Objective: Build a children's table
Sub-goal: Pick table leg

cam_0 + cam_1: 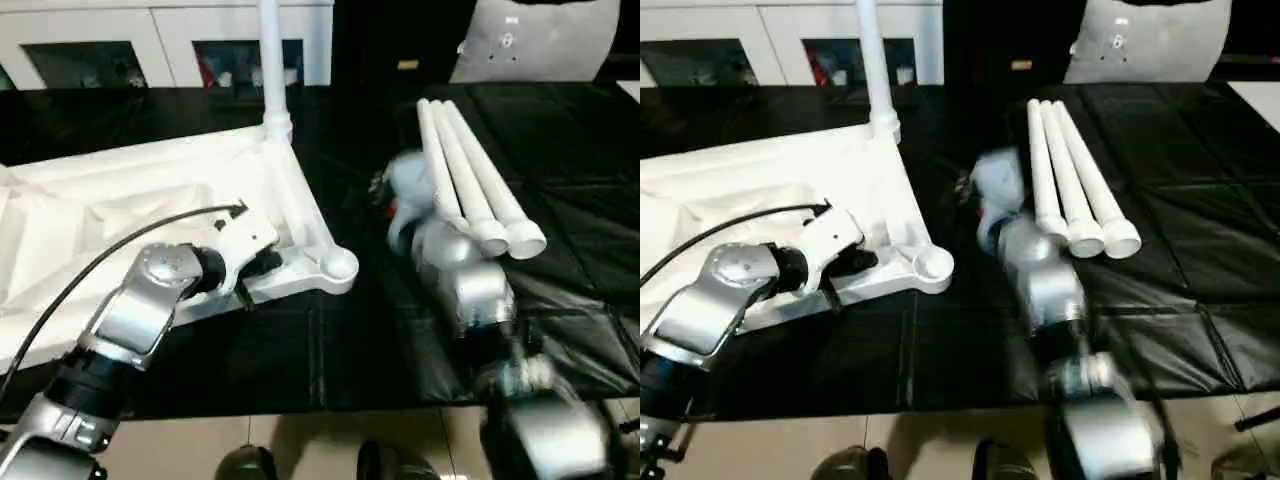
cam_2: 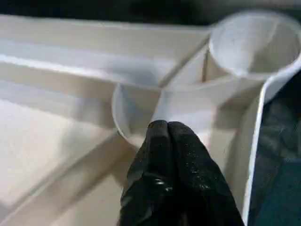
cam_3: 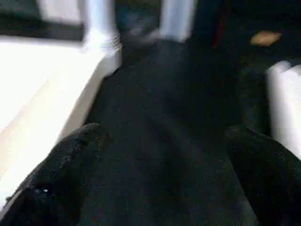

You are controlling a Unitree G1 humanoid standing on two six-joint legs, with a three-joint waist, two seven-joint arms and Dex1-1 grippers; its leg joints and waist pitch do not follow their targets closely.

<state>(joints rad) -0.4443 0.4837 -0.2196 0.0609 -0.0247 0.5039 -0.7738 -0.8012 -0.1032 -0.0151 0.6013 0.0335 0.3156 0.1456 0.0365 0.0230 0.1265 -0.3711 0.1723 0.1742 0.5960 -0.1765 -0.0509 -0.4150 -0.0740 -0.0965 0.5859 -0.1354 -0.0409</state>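
Left wrist view | closed left fingers (image 2: pixel 171 141) inside tabletop (image 1: pixel 140 190) near empty corner socket (image 2: pixel 254 42)

You are looking at one white table top (image 1: pixel 150 190) lying upside down on one black mat (image 1: pixel 560 150). You are seeing four white legs: one standing leg (image 1: pixel 269 50) in a far corner socket, and three loose legs (image 1: pixel 480 180) lying side by side. Two grippers are showing: left gripper (image 2: pixel 167 129) and right gripper (image 3: pixel 160 141).
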